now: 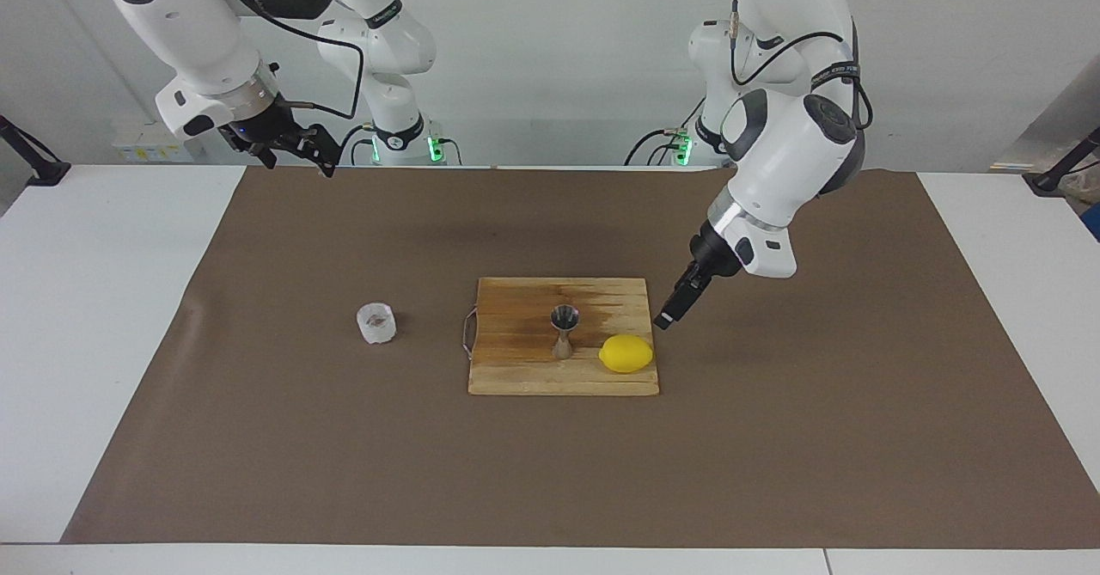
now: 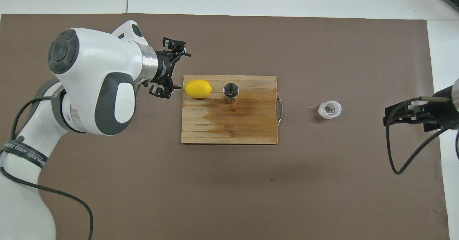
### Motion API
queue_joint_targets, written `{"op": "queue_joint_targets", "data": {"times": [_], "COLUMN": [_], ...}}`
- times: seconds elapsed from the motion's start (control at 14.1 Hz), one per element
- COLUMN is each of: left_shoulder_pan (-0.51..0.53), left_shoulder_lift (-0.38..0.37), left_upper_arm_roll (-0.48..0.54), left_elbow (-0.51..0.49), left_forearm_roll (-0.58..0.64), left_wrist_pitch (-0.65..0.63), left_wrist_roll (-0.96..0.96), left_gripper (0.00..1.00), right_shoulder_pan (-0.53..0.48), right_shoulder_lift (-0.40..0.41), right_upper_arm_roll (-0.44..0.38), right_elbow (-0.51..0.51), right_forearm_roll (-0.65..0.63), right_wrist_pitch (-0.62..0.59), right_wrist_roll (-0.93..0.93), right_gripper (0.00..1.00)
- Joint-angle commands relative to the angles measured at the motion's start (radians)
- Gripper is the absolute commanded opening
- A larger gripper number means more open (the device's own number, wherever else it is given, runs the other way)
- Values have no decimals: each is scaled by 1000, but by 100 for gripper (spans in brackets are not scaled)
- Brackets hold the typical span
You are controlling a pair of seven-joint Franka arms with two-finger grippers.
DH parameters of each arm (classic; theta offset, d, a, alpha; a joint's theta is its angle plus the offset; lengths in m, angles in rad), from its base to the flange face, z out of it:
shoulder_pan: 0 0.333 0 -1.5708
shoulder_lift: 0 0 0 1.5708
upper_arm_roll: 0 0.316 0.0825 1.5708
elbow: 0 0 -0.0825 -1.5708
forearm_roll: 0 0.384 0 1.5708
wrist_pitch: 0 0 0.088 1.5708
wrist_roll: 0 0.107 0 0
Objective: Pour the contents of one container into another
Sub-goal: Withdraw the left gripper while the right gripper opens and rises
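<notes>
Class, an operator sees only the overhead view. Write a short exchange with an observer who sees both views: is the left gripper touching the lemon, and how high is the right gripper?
Operator: Is the left gripper touching the lemon?
Observer: No. The left gripper hangs in the air, open, beside the cutting board, apart from the lemon.
Operator: How high is the right gripper?
Observer: The right gripper waits raised high, open and empty, far above the table.

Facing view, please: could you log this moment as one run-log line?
left claw: open, empty, beside cutting board | right claw: open, waiting | jigger: upright on board beside lemon | plastic cup: on mat, untouched
</notes>
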Motion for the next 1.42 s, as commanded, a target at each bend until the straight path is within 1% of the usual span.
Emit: {"op": "queue_joint_targets", "data": {"times": [0.0,0.07,0.21,0.43,0.64,0.71,0.78,0.85,0.92,0.99,1.07,1.14,1.21,1.35], "left_shoulder_pan": [4,11,49,140,233,249,257,260,258,255,252,251,249,248], "left_shoulder_lift": [-42,-52,-87,-144,-206,-225,-237,-240,-245,-245,-247,-250,-262,-277], "left_upper_arm_roll": [-2,-1,-2,-1,-2,-1,-1,-1,-2,-2,-4,-4,-5,-8], "left_elbow": [-12,-14,-29,-34,-32,-32,-28,-20,0,24,57,78,86,88], "left_forearm_roll": [122,133,180,189,235,258,281,303,320,335,352,355,357,357], "left_wrist_pitch": [-77,-96,-134,-229,-314,-337,-358,-375,-398,-430,-475,-514,-545,-567], "left_wrist_roll": [164,232,388,688,933,986,1013,1019,1021,1022,1028,1037,1044,1048], "left_gripper": [100,100,100,100,100,100,100,100,100,100,100,100,100,100], "right_shoulder_pan": [-11,-14,-24,-84,-121,-150,-155,-155,-156,-164,-175,-179,-173,-172], "right_shoulder_lift": [-19,-20,-20,-45,-52,-43,-30,-7,22,61,114,174,202,214], "right_upper_arm_roll": [7,7,2,-3,-3,-4,-4,-6,-4,-4,-6,-6,-6,-4], "right_elbow": [-6,-9,-18,-99,-191,-226,-248,-251,-251,-251,-251,-254,-262,-282], "right_forearm_roll": [18,20,41,86,103,188,245,265,276,334,424,492,533,624], "right_wrist_pitch": [-8,-1,56,120,283,336,411,462,484,486,493,531,579,605], "right_wrist_roll": [-44,-109,-289,-611,-946,-1129,-1289,-1383,-1413,-1448,-1561,-1700,-1823,-1922], "right_gripper": [100,100,100,100,100,100,100,100,100,100,100,100,100,100]}}
